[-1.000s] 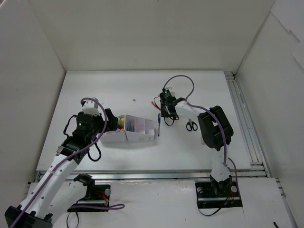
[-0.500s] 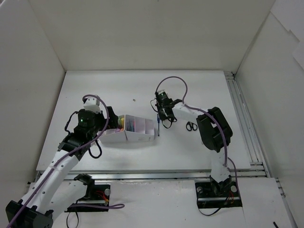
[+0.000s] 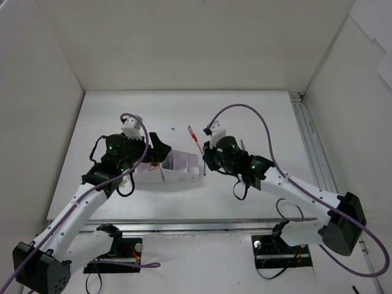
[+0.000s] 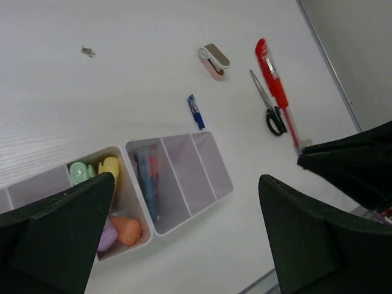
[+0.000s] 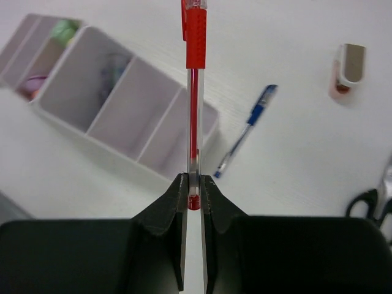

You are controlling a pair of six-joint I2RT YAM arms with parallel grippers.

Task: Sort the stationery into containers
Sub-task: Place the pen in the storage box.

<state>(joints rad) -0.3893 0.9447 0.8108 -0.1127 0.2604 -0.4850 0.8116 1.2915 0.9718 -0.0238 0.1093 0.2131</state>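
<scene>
We see the right gripper (image 5: 194, 190) pinched tight on a thin red pen with a clear barrel (image 5: 196, 92). Its two black fingers (image 5: 165, 233) close on the barrel near one end, and the red-sleeved end juts out ahead of them. From above, this pen (image 3: 194, 136) slants away from the gripper (image 3: 205, 158), just off the right end of the low white organizer of joined rectangular compartments (image 3: 177, 177), towards its far side. We cannot tell how high the pen is above the white table (image 3: 257, 116).

The left gripper (image 3: 154, 146) hangs over the organizer's left half. Its jaws are spread wide with nothing between them. In its own wrist view, its two black fingers (image 4: 61, 239) frame the organizer (image 4: 208, 165) on either side.

Inside the organizer, the compartments towards the left end hold short markers: a green one (image 4: 78, 171), a yellow one (image 4: 111, 166), an orange one (image 4: 127, 229) and a pinkish one (image 4: 107, 231) partly hidden by a finger. The narrow compartment next to them holds a few thin pens (image 4: 147, 184) lying lengthwise.

On the table beyond the organizer's right end we find three loose things. A short blue pen (image 4: 196, 112) lies nearest, close to the organizer's far corner. A small pale block with a grey-brown face and a pink side (image 4: 214, 60) lies farther out. The black-handled scissors (image 4: 272, 113) lie well apart from the organizer, and in the left wrist view the held pen (image 4: 272, 79) crosses in front of them.
</scene>
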